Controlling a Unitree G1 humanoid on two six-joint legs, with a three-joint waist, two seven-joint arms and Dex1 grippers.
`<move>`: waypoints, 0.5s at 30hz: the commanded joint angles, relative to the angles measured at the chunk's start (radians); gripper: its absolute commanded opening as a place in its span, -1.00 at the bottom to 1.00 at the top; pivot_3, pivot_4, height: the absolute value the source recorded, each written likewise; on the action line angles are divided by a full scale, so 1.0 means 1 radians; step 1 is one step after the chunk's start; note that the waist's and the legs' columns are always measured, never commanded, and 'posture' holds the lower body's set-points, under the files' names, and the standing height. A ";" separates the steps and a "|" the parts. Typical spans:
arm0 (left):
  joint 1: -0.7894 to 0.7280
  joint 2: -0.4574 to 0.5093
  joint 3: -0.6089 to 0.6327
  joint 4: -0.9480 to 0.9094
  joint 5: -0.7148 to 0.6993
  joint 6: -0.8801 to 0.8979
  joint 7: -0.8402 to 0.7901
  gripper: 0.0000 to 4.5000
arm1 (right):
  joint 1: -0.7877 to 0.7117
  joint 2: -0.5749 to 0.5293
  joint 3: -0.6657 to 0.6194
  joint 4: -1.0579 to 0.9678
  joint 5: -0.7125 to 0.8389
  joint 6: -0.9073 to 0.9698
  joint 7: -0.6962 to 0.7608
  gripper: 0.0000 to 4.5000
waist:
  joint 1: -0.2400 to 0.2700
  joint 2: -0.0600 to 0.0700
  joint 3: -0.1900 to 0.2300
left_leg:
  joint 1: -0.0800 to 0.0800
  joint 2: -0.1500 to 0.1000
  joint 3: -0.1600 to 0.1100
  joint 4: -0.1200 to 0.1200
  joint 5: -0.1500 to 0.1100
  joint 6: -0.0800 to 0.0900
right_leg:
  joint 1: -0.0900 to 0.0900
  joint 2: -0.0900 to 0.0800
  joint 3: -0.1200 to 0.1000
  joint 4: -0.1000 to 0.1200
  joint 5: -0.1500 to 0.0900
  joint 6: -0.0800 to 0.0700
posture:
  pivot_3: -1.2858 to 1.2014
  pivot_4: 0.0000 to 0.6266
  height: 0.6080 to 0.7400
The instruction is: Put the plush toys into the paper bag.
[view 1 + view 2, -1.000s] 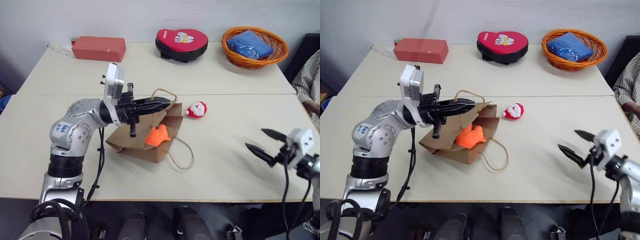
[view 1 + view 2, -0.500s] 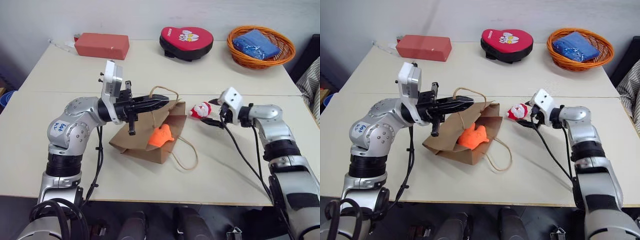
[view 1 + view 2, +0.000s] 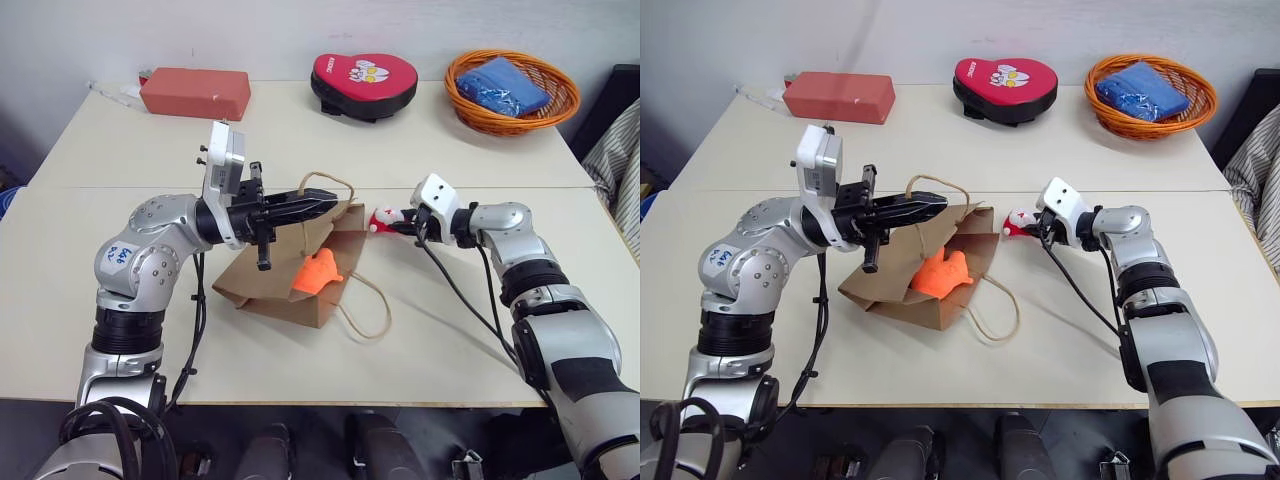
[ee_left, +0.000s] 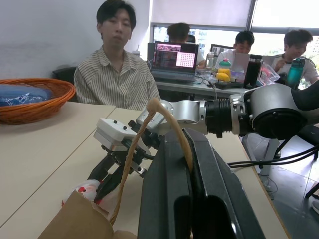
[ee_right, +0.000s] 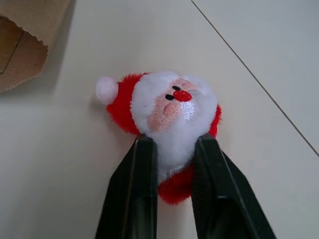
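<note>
While the bag point(image 3: 285, 270) mouth is held up by the left gripper point(image 3: 325, 205), clamped on a handle point(image 4: 164, 124), the Santa point(image 5: 167, 112) is pinched by the right gripper point(image 5: 172, 149); the mouth lies at nine o'clock from it.

The paper bag point(image 3: 290, 275) is matt brown kraft paper with a twisted-paper handle point(image 4: 149, 129) — rough and fibrous. The Santa toy point(image 5: 164, 112) is fuzzy plush with stitched features; the orange toy point(image 3: 318, 272) looks like soft fleece. Both end effectors' fingers point(image 5: 142, 199) are smooth black plastic with a dull sheen, on brushed-metal arms. The table point(image 3: 450, 340) is smooth, matt cream laminate. The basket point(image 3: 512, 95) is woven — slightly glossy orange strands.
</note>
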 commanded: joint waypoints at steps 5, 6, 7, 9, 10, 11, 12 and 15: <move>0.007 0.020 0.021 -0.031 -0.015 -0.002 -0.006 -1.00 | 0.133 -0.139 -0.110 -0.378 0.220 0.022 0.296 -0.88 | 0.008 0.000 0.000 | 0.000 0.000 0.000 0.000 0.000 0.000 | 0.000 0.000 0.000 -0.001 0.000 0.000 | 0.03 -0.52 1.00; 0.009 0.022 0.022 -0.032 -0.015 -0.001 -0.007 -1.00 | 0.175 -0.152 -0.113 -0.470 0.255 0.080 0.327 -0.88 | 0.010 0.000 0.000 | 0.000 0.000 0.000 0.000 0.000 0.000 | 0.000 0.000 0.000 -0.001 0.000 0.000 | 0.03 -0.52 1.00; 0.010 0.022 0.023 -0.032 -0.016 -0.001 -0.007 -1.00 | 0.215 -0.159 -0.109 -0.553 0.281 0.128 0.341 -0.88 | 0.012 0.000 0.000 | 0.000 0.000 0.000 0.000 0.000 0.000 | 0.000 0.000 0.000 -0.001 0.000 0.000 | 0.03 -0.52 1.00; 0.013 0.019 0.019 -0.034 -0.016 -0.003 -0.004 -1.00 | 0.299 -0.161 -0.082 -0.719 0.308 0.218 0.338 -0.88 | 0.013 0.000 0.000 | 0.000 0.001 -0.001 0.000 0.000 0.000 | 0.000 0.000 -0.001 -0.001 0.000 0.000 | 0.03 -0.52 1.00; 0.012 0.015 0.017 -0.033 -0.016 -0.004 -0.002 -1.00 | 0.334 -0.149 -0.063 -0.794 0.319 0.258 0.328 -0.88 | 0.013 0.000 0.000 | 0.000 0.001 -0.001 0.000 0.000 0.000 | 0.000 0.000 0.000 0.000 0.000 0.000 | 0.03 -0.52 1.00; 0.011 0.010 0.014 -0.033 -0.016 -0.005 0.000 -1.00 | 0.362 -0.137 -0.040 -0.858 0.321 0.314 0.310 -0.88 | 0.013 0.000 0.000 | 0.000 0.001 0.000 0.000 0.000 0.000 | 0.000 0.000 0.000 0.000 0.000 0.000 | 0.03 -0.52 1.00; 0.009 0.006 0.012 -0.031 -0.016 -0.006 0.000 -1.00 | 0.380 -0.112 -0.015 -0.903 0.308 0.338 0.281 -0.88 | 0.013 0.000 0.000 | 0.000 0.001 0.000 0.000 0.000 0.000 | 0.000 0.000 0.000 0.000 0.000 0.000 | 0.03 -0.52 1.00; 0.004 -0.004 0.008 -0.027 -0.014 -0.008 -0.003 -1.00 | 0.377 -0.022 0.038 -0.939 0.252 0.366 0.170 -0.88 | 0.015 0.000 0.000 | 0.001 0.001 0.000 0.003 0.000 0.000 | -0.001 0.000 0.001 0.002 0.000 0.000 | 0.03 -0.52 1.00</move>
